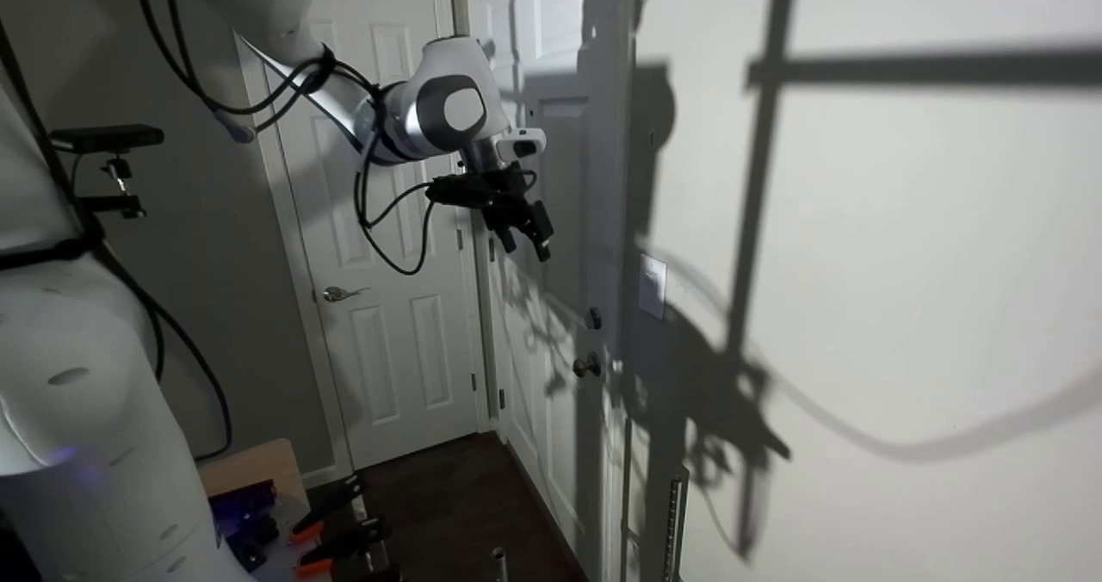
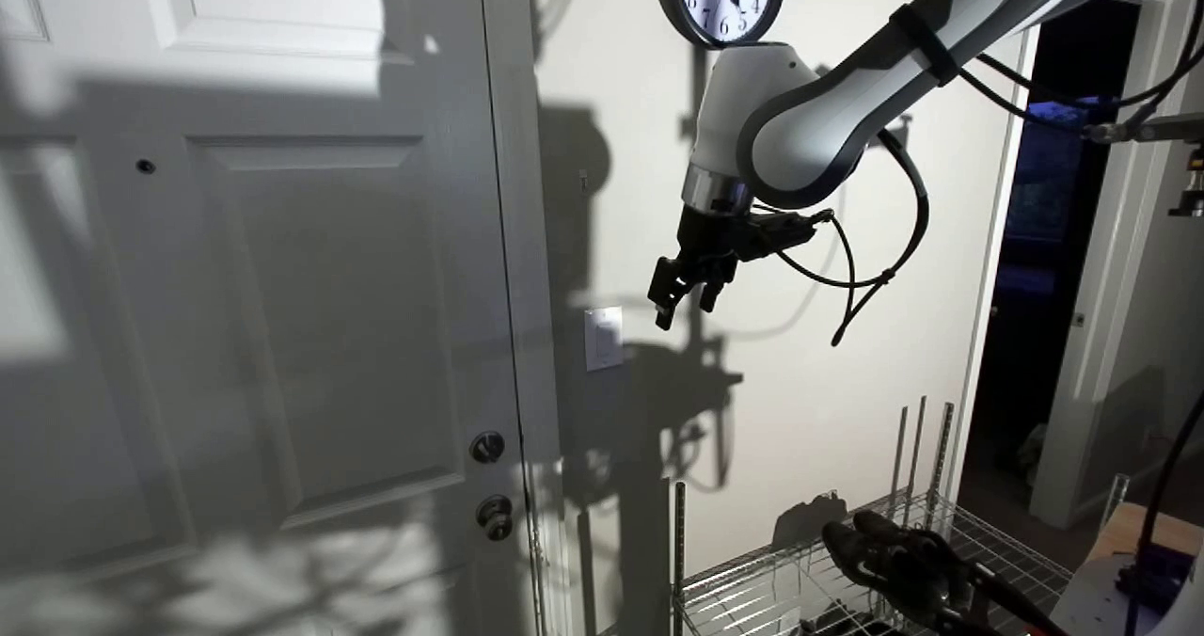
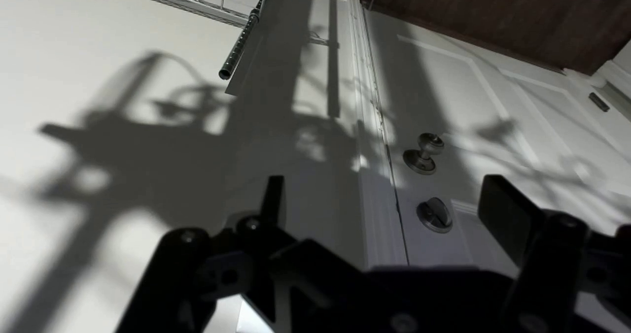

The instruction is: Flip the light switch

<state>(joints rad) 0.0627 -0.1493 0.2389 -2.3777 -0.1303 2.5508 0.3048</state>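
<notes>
wall [image 2: 800,429], light switch [image 2: 604,339], setting unclear

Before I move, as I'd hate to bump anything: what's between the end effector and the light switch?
In both exterior views the stretch from the end effector to the light switch looks bare; only wall, door and door frame show behind.

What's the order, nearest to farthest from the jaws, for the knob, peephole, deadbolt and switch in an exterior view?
In an exterior view:
1. Switch, beside the door, nearly level with the fingertips.
2. Deadbolt, lower, near the door's edge.
3. Knob, just below that.
4. Peephole, higher, well across the door.
</notes>
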